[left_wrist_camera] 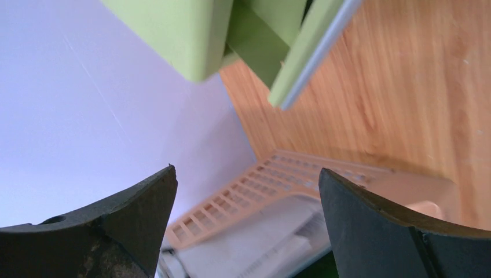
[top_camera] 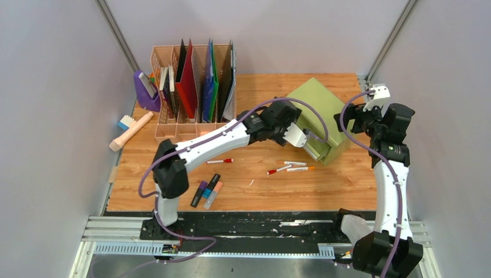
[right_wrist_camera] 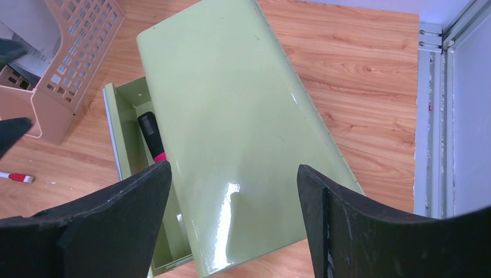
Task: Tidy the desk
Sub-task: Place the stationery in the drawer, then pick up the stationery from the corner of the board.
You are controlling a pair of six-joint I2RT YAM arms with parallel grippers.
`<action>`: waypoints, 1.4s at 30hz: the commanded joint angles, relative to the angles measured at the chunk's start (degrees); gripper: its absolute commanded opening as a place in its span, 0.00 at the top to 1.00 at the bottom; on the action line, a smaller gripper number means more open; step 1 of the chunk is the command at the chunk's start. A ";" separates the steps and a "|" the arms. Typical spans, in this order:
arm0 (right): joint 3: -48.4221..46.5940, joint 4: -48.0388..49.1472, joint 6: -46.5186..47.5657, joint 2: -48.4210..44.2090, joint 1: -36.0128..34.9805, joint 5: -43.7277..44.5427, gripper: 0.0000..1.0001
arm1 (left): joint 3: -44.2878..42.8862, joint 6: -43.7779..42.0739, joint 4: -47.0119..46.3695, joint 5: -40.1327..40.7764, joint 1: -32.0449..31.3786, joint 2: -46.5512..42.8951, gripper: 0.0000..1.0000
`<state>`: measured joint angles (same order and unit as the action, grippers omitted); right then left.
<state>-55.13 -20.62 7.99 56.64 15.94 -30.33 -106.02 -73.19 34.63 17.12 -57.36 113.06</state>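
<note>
Desk [top_camera: 347,191] spanned the cell, wood grain with a black rail at the front edge, both arms reaching over it. Green drawer cabinet [top_camera: 315,107] sat back right on it, drawer partly open, a black-and-pink marker [right_wrist_camera: 151,136] inside. Peach file organizer [top_camera: 165,130] stood back left, full of folders. Left fingers [left_wrist_camera: 133,220] were spread wide near the drawer front, nothing between them. Right fingers [right_wrist_camera: 370,226] were wide too, hovering over the cabinet top, empty. Wooden brush [top_camera: 130,132] lay at the left edge. Three highlighters [top_camera: 207,193] lay front left, and loose pens [top_camera: 292,168] lay in front of the cabinet.
</note>
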 commanded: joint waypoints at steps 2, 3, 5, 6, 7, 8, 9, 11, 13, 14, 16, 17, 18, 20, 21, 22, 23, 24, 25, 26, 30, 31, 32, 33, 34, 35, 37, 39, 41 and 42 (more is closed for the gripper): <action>0.06 0.72 -0.44 -0.28 0.31 -2.74 0.19 | 9.30 13.98 3.67 1.13 0.40 -13.08 0.00; 0.11 0.75 -0.43 -0.30 0.29 -2.89 0.19 | 11.15 16.25 7.35 -0.26 0.89 -15.07 0.00; 0.21 0.72 -0.35 -0.31 0.29 -3.19 0.19 | 13.50 22.67 14.08 -4.16 1.81 -17.79 0.00; 0.20 0.75 -0.34 -0.14 0.31 -3.41 0.19 | 15.34 26.19 16.09 -7.12 2.47 -18.75 0.00; 0.28 0.76 -0.29 -0.09 0.27 -3.56 0.19 | 16.38 28.74 19.84 -8.69 2.85 -20.51 0.00; 0.31 0.76 -0.26 0.09 0.27 -3.74 0.19 | 19.05 29.61 21.43 -11.41 3.46 -21.43 0.00; 0.34 0.71 -0.25 0.29 0.31 -3.96 0.19 | 20.52 31.14 23.79 -12.47 3.78 -23.22 0.00; 0.43 0.69 -0.25 0.59 0.27 -4.43 0.19 | 25.90 32.42 26.04 -15.05 5.11 -26.11 0.00; 0.46 0.70 -0.25 0.99 0.31 -4.90 0.19 | 30.90 33.11 27.39 -17.12 7.04 -28.64 0.00; 0.47 0.75 -0.33 1.12 0.32 -5.10 0.19 | 33.80 33.20 27.84 -18.35 8.59 -29.28 0.00; 0.55 0.74 -0.34 1.47 0.21 -5.54 0.19 | 37.41 33.29 29.94 -19.56 10.65 -31.43 0.01; 0.60 0.76 -0.34 1.53 0.20 -5.70 0.19 | 38.45 33.22 30.44 -20.31 11.29 -31.85 0.01; 0.64 0.75 -0.34 1.64 0.22 -5.88 0.19 | 40.63 33.16 31.14 -20.65 12.31 -32.79 0.02; 0.69 0.70 -0.26 1.84 0.23 -6.15 0.19 | 43.69 33.16 31.67 -20.71 13.28 -33.89 0.02; 0.67 0.75 -0.25 1.96 0.23 -6.35 0.19 | 45.83 33.13 31.57 -20.15 13.56 -34.23 0.02; 0.69 0.76 -0.17 2.06 0.23 -6.47 0.19 | 46.83 33.27 30.98 -19.87 13.71 -34.70 0.02; 0.69 0.75 -0.17 2.19 0.23 -6.54 0.19 | 48.77 33.37 30.31 -19.41 13.97 -34.81 0.02; 0.76 0.75 -0.17 2.25 0.23 -6.70 0.19 | 49.62 33.66 29.44 -19.37 14.14 -34.81 0.02; 0.73 0.75 -0.12 2.27 0.16 -6.82 0.19 | 51.22 33.78 28.91 -19.16 14.37 -34.69 0.01; 0.77 0.71 -0.16 2.35 0.22 -6.97 0.19 | 51.90 34.07 27.59 -19.02 14.51 -34.33 0.01; 0.82 0.75 -0.17 2.67 0.21 -7.19 0.19 | 54.82 35.24 23.40 -18.81 15.19 -31.89 0.00; 0.82 0.74 -0.17 2.77 0.22 -7.20 0.19 | 55.56 35.32 22.35 -18.62 15.29 -30.80 0.00; 0.82 0.70 -0.17 2.77 0.20 -7.25 0.19 | 55.87 35.55 21.81 -18.55 15.51 -30.31 0.00; 0.89 0.75 -0.17 2.77 0.22 -7.21 0.19 | 56.50 35.69 20.74 -18.59 15.61 -29.40 0.00; 0.90 0.75 -0.09 2.86 0.18 -7.29 0.19 | 56.78 36.08 20.26 -18.72 15.75 -28.95 0.00; 0.91 0.76 -0.08 2.90 0.22 -7.29 0.19 | 57.10 36.38 19.63 -18.80 15.81 -28.22 0.00; 0.91 0.76 -0.08 3.02 0.15 -7.38 0.19 | 57.46 36.89 18.47 -18.72 15.94 -27.41 0.00; 0.91 0.74 -0.08 3.11 0.18 -7.49 0.19 | 57.84 37.30 17.30 -17.96 16.01 -26.59 0.00; 0.95 0.69 -0.08 3.19 0.23 -7.48 0.19 | 58.35 37.47 16.28 -16.59 16.05 -25.76 0.00; 0.91 0.73 -0.08 3.21 0.16 -7.47 0.19 | 58.83 37.49 16.00 -15.54 16.05 -25.51 0.00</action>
<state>-54.28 -20.69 8.01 59.81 15.94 -36.56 -48.16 -37.30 53.98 -0.56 -41.58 86.52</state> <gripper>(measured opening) 0.807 0.998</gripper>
